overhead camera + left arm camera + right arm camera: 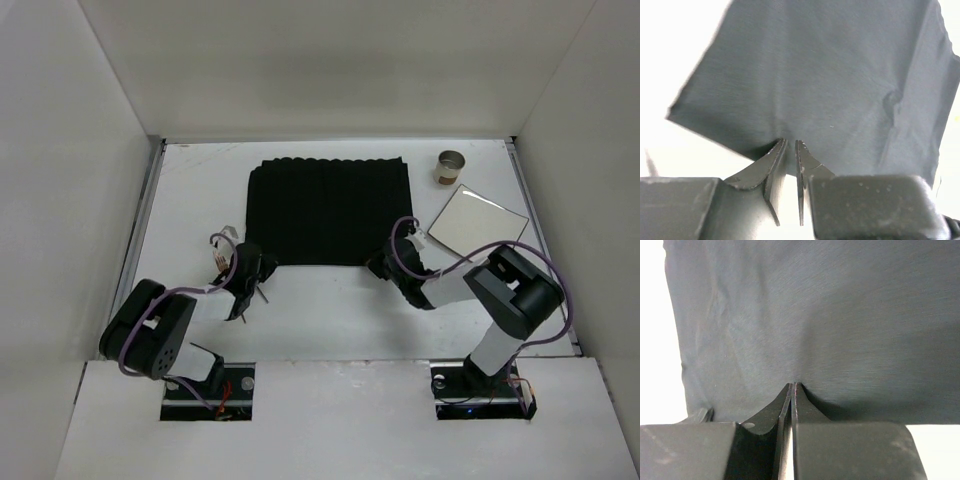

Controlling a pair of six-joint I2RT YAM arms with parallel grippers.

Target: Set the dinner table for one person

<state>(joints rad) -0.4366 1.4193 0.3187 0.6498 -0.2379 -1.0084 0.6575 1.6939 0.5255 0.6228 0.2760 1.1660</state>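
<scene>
Both grippers sat at the near edge of the black rectangular cloth placemat [328,210]. Left gripper [790,144] showed a narrow gap, cloth apparently between the tips; right gripper [792,386] was pinched closed on the hem. Judged soft, light and limp, the cloth suited edge pinches. It lay mid-table on the matte white dinner table [340,310], white walls enclosing three sides.

The white dinner table [330,310], walled on three sides, carries a black cloth placemat [330,210] at its centre; a square plate [478,220] and small cup [451,166] sit to its right.
</scene>
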